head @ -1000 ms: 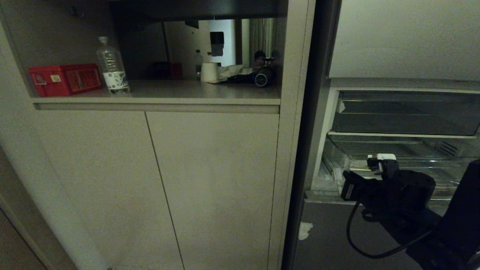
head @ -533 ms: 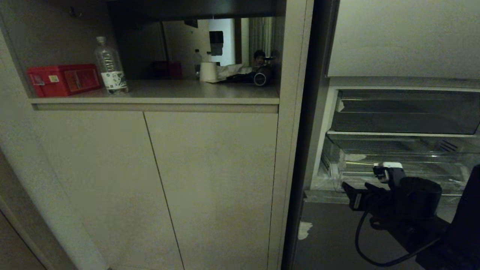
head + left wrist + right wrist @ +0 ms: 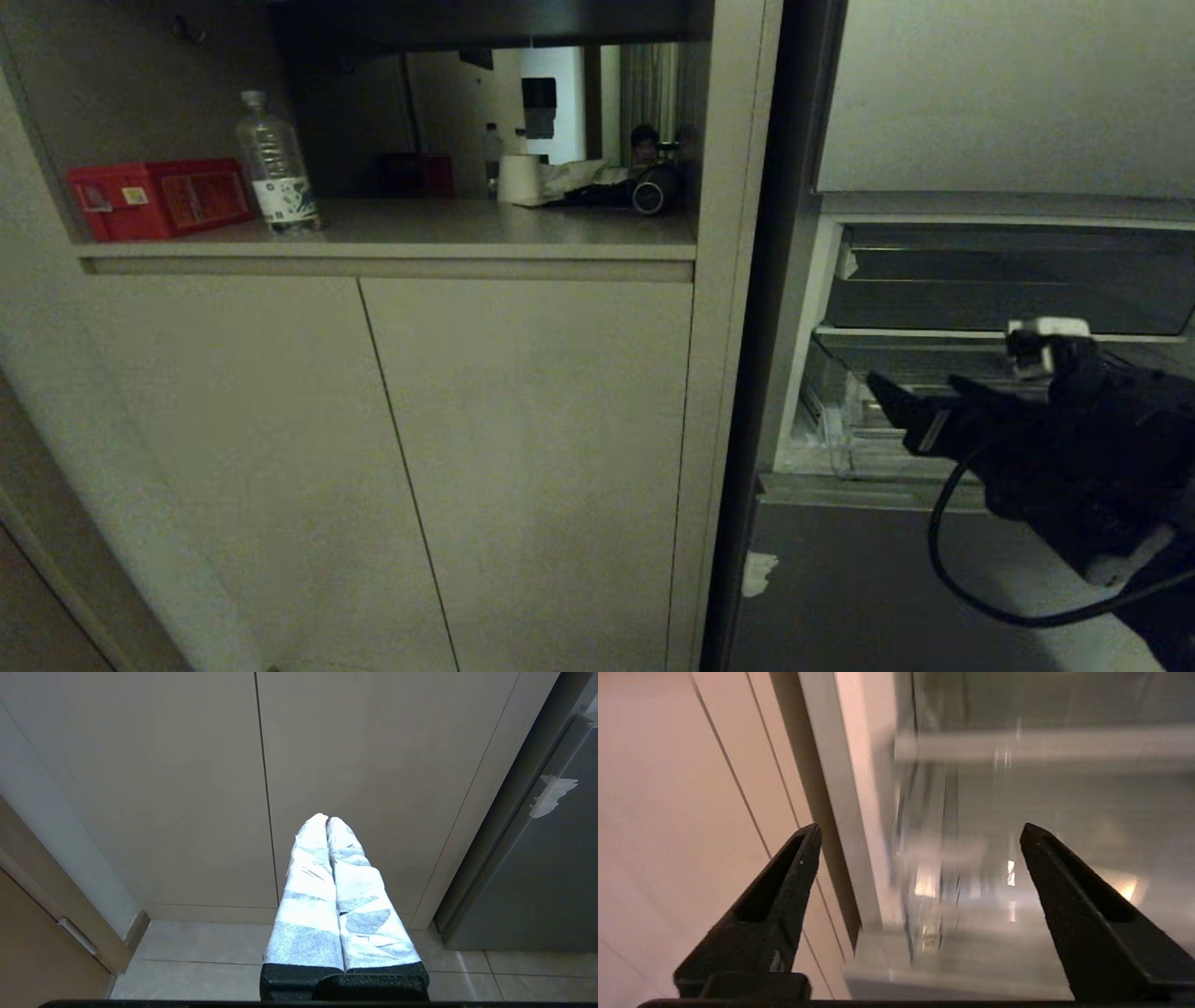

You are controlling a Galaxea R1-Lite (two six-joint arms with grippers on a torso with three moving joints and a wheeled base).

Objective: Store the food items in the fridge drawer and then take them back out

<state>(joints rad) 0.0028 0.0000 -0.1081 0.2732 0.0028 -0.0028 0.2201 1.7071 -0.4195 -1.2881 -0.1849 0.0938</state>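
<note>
I see my right hand (image 3: 920, 833) spread wide and empty in front of the clear drawer (image 3: 859, 439) low in the open fridge. My left hand (image 3: 328, 820) hangs pinched closed by the cupboard doors (image 3: 187, 774). I cannot see the food.

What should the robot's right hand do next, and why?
Probably lift clear and reach toward the shelf. The right tool is open and empty at the clear fridge drawer's front corner, and no food shows in the drawer. The left tool is shut, parked by the cabinet doors.
</note>
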